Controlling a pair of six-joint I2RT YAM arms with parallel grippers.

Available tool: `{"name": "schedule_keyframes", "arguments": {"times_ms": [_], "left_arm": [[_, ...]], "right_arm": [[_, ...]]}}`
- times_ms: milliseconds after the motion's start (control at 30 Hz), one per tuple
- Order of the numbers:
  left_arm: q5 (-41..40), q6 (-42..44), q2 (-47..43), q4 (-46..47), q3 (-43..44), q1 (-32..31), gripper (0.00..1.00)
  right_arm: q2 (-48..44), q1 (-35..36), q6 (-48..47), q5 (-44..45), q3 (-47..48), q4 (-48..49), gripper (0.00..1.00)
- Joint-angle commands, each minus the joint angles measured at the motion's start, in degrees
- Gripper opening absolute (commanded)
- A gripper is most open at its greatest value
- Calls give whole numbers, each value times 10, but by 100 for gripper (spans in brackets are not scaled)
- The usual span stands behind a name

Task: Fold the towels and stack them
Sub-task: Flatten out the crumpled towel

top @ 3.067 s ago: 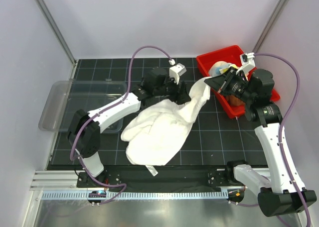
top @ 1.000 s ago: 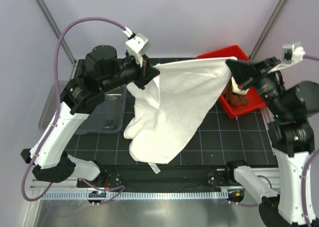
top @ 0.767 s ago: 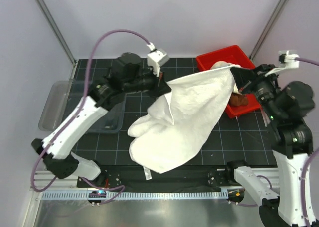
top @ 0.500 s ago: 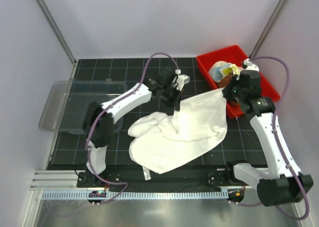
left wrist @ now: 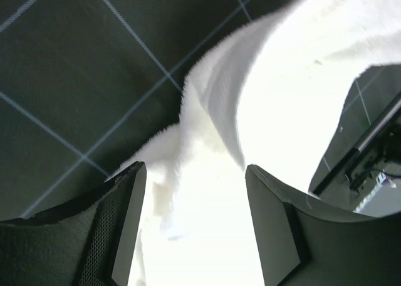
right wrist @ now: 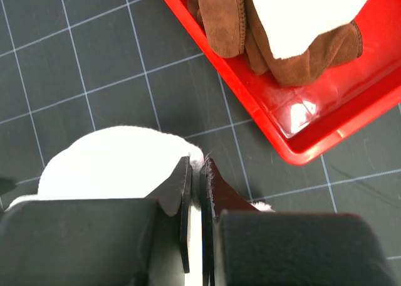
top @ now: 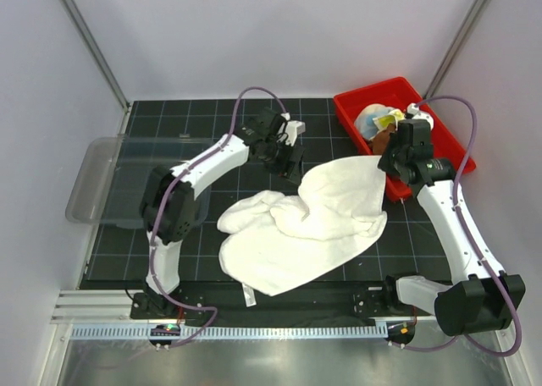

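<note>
Top external view: the cream-white towel [top: 309, 225] lies rumpled on the black mat beside the red bin [top: 373, 87]. One corner is clamped in the right gripper [right wrist: 199, 167]; the left gripper [left wrist: 193, 173] is parted, nothing gripped. Pulled by that single corner, the towel could be dragged askew.

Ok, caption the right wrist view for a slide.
Right fingers pinch the edge of the cream-white towel beside a red tray holding a brown towel.
</note>
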Motion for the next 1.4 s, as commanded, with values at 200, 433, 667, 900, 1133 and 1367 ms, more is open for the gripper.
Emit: {"name": "schedule_keyframes", "arguments": {"times_ms": [200, 433, 667, 900, 1133, 1367], "left_arm": [[-10, -35, -166, 74, -109, -30, 72], [-191, -14, -212, 180, -190, -168, 73], [-356, 53, -207, 270, -242, -249, 72], [-401, 45, -190, 296, -263, -267, 72], [-365, 33, -191, 360, -297, -280, 72], [-374, 19, -177, 365, -303, -283, 69]], "right_arm": [[-18, -3, -1, -2, 11, 38, 1], [-21, -2, 1, -9, 7, 40, 1], [-24, -3, 5, -25, 14, 43, 1], [-28, -3, 8, -29, 13, 44, 1], [-26, -3, 10, -31, 6, 50, 1], [-30, -3, 11, -34, 4, 55, 1]]}}
